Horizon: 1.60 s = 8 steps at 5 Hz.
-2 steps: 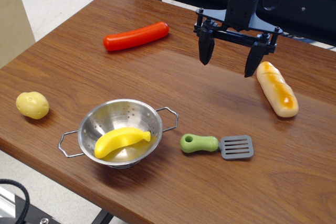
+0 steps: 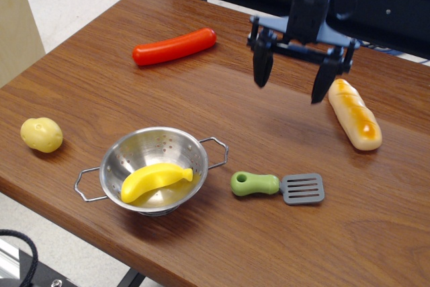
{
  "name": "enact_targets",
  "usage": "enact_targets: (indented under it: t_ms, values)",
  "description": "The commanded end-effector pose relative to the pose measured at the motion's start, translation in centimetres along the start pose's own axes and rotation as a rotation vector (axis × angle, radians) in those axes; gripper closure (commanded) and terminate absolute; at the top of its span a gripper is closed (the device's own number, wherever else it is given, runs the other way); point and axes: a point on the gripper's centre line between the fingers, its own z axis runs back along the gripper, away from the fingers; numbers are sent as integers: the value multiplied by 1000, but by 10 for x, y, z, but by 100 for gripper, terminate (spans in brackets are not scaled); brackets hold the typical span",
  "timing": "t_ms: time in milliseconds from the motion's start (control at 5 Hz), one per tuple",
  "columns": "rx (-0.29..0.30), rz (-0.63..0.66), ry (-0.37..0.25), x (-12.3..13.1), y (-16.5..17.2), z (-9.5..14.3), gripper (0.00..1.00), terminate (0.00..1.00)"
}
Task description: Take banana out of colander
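Lying across the colander [image 2: 153, 166] at the desk's [image 2: 222, 247] near edge — the banana [image 2: 155, 180], untouched. Farther back, pincer [image 2: 291, 79] spread wide, empty, hanging high near the bread [image 2: 355, 123]. Risk ahead — clipping the steel rim, tipping bowl, or slipping off smooth plastic.

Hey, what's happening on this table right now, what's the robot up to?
A single robot arm hangs over the far side of the wooden table, its pincer open and holding nothing. The banana it is meant to take out lies inside the colander near the front edge, untouched. The pincer is well away from it, up between the red sausage and the bread loaf. A potato sits at the left and a green-handled spatula lies right of the colander.
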Motion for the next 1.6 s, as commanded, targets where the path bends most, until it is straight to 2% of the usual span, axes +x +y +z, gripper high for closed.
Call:
enact_targets:
  t_ms: [0, 200, 600, 1000, 1400]
  values:
    - [-6, -200, -151, -30, 28, 32, 0, 0]
    - [6, -293, -143, -53, 48, 35, 0, 0]
    - [56, -485, -94, -101, 86, 23, 0, 0]
    - [91, -534, -138, -115, 92, -7, 0, 0]
    - [60, -488, -183, -115, 88, -22, 0, 0]
